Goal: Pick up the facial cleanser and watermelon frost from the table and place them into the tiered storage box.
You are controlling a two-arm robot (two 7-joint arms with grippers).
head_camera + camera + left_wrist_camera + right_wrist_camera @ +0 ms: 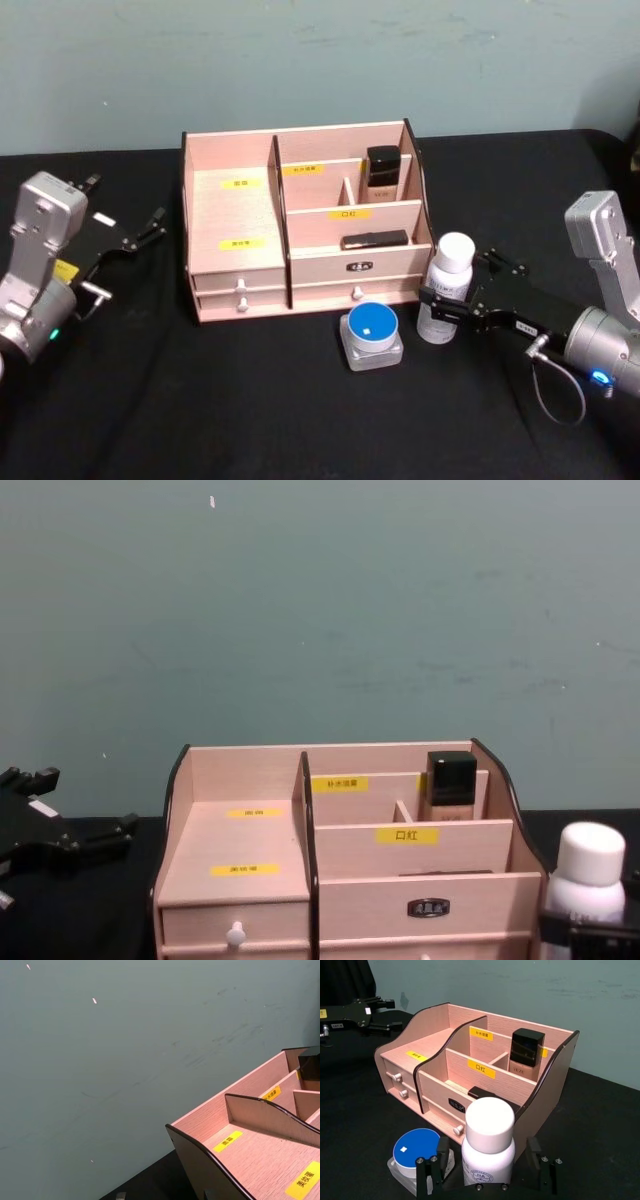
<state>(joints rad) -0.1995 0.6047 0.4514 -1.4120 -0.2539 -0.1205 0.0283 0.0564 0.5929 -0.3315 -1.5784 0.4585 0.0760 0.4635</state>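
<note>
Step in hand, by judgement: grasp of white-capped bottle, likely facial cleanser; it stood upright on surface, just right of tiered storage box front. Right gripper straddled bottle, fingers spread either side, gaps showing, not clamped. Blue-lidded jar sat just left of bottle, before drawers. Left gripper idle at far left, fingers apart. Next move called for: squeeze bottle body, lift clear of jar and box side wall, carry to free compartment

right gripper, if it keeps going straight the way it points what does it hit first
The white-capped bottle: it stands between the right gripper's open fingers. Past it the line seems to reach the tiered storage box's side wall, though depth is unclear.
</note>
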